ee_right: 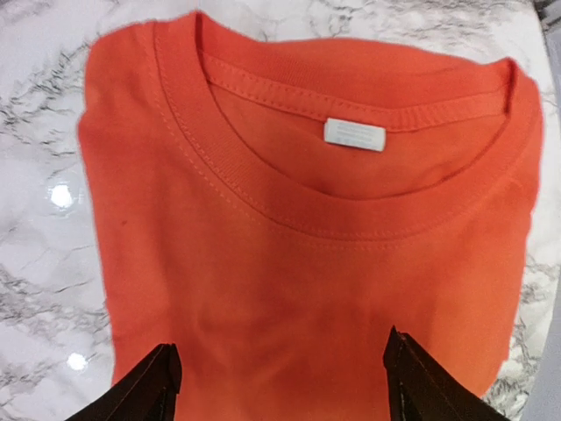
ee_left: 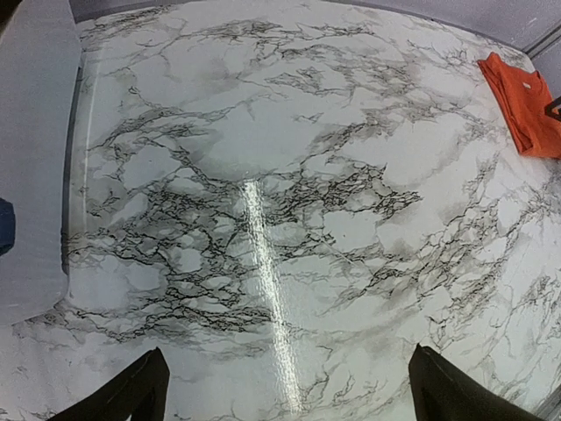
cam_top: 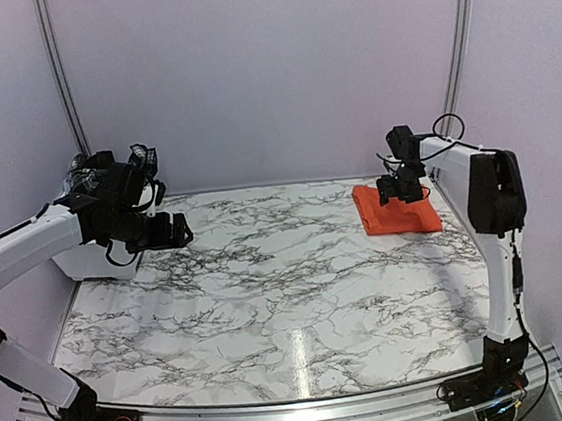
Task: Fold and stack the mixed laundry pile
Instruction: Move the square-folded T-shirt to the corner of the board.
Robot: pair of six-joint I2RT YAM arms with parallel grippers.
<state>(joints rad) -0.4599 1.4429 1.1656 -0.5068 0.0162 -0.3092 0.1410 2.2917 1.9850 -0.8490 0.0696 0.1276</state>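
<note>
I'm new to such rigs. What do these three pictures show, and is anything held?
Two white robot arms are bolted at the near edge of a marble-patterned table. The wide picture comes from a fixed camera above and behind them; the other two from cameras on the wrists, looking past the fingers. A folded orange T-shirt lies at the far right, the open right gripper just above it. The left gripper, open and empty, is near a white bin. Nothing is held.
</note>
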